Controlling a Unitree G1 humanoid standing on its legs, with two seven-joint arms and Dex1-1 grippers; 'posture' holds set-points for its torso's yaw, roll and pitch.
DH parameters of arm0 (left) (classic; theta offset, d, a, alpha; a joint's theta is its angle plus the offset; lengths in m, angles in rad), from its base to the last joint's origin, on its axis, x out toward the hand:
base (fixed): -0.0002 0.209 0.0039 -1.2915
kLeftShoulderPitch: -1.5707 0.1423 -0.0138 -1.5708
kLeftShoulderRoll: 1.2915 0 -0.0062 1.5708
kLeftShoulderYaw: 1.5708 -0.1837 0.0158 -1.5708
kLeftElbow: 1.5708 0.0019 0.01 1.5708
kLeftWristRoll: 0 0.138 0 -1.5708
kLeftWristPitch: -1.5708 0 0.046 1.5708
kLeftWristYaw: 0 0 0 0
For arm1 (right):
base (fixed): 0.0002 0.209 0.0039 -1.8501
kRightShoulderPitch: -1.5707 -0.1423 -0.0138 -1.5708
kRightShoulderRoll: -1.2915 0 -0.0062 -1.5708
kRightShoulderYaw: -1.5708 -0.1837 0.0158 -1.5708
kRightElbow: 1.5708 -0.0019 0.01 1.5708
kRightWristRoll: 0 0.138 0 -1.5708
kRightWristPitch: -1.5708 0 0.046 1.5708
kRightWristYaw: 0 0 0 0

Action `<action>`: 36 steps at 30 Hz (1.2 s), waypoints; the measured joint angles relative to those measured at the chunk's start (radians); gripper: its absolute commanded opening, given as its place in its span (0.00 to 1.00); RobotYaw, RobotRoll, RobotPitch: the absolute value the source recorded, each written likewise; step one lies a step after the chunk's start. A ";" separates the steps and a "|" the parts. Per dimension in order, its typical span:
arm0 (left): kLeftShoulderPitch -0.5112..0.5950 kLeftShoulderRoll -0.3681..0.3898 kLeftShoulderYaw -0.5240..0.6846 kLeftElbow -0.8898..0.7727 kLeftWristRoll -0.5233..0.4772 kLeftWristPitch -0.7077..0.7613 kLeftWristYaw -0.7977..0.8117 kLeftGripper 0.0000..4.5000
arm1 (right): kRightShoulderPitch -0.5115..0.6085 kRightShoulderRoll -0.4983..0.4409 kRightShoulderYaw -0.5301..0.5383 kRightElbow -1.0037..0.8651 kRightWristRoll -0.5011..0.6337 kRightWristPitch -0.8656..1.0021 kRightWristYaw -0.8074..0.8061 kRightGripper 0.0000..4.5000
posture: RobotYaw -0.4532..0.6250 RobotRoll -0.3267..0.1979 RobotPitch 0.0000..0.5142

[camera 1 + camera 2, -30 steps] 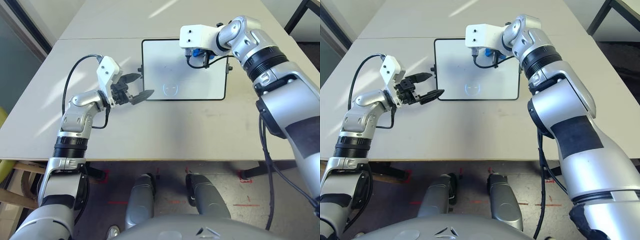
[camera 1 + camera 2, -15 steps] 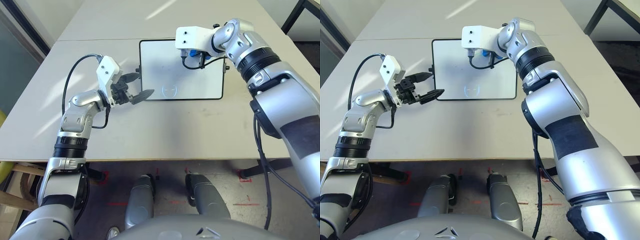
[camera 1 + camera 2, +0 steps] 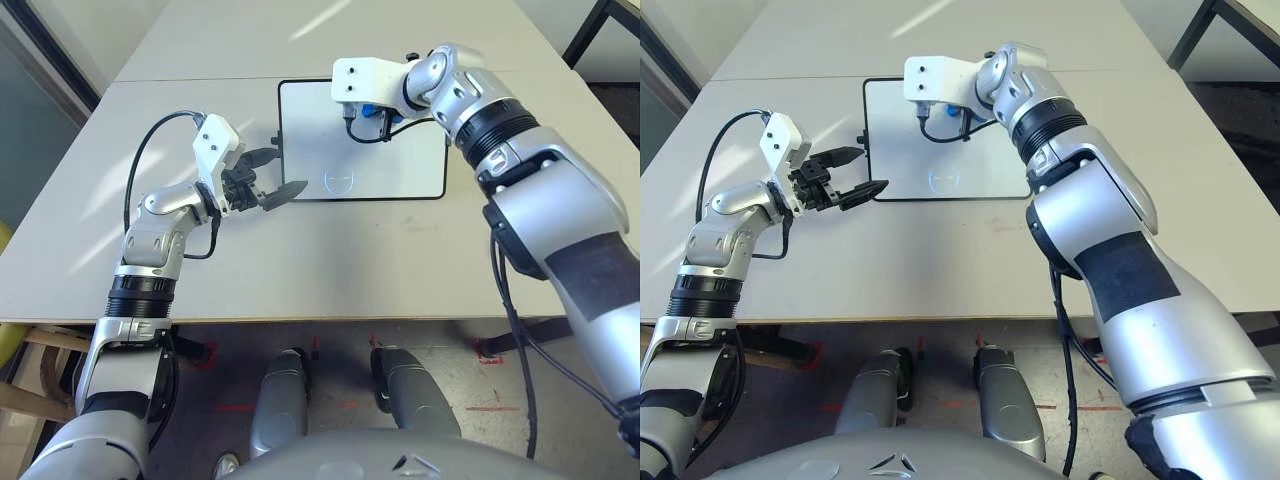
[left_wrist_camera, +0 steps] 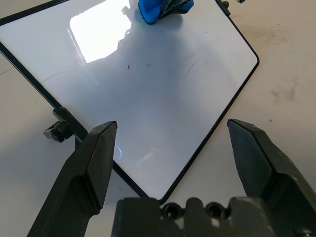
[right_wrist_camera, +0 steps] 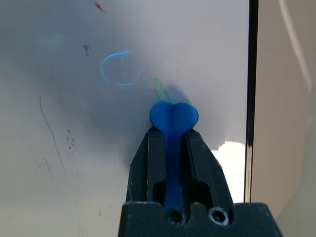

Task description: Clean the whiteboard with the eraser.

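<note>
1. While the right gripper [image 5: 170, 143] pinches the eraser [image 5: 173, 116] between its two black fingers, the blue block's rounded end sits on the whiteboard [image 3: 400, 170] near its far edge, toward the middle of that edge.
2. Seen from the right wrist, a short green stroke [image 5: 159, 91] lies just ahead of the eraser, with a pale blue ring [image 5: 120, 69] a little further on and a red fleck [image 5: 98, 6] beyond that; thin dark scratches sit off to one side.
3. To do this pass well, I judge the eraser should stay flat and pressed down while it sweeps through the green stroke and on over the ring.
4. Overlapping strokes would likely catch the faint specks too.
5. The left gripper [image 3: 268, 175] hangs with fingers spread at the board's near left corner, touching nothing; bracing the frame [image 4: 66, 123] there could stop the board sliding under the rubbing.
</note>
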 measured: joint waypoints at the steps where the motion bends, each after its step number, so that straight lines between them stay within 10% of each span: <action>1: 0.003 0.000 0.000 -0.003 0.000 0.000 0.001 1.00 | 0.000 0.007 0.000 0.000 0.000 0.000 -0.002 0.05 | 0.35 0.62 0.28; 36: 0.012 -0.004 0.000 -0.022 -0.001 0.007 0.005 1.00 | 0.007 -0.065 0.028 0.002 -0.016 -0.031 0.005 0.05 | 0.33 0.62 0.27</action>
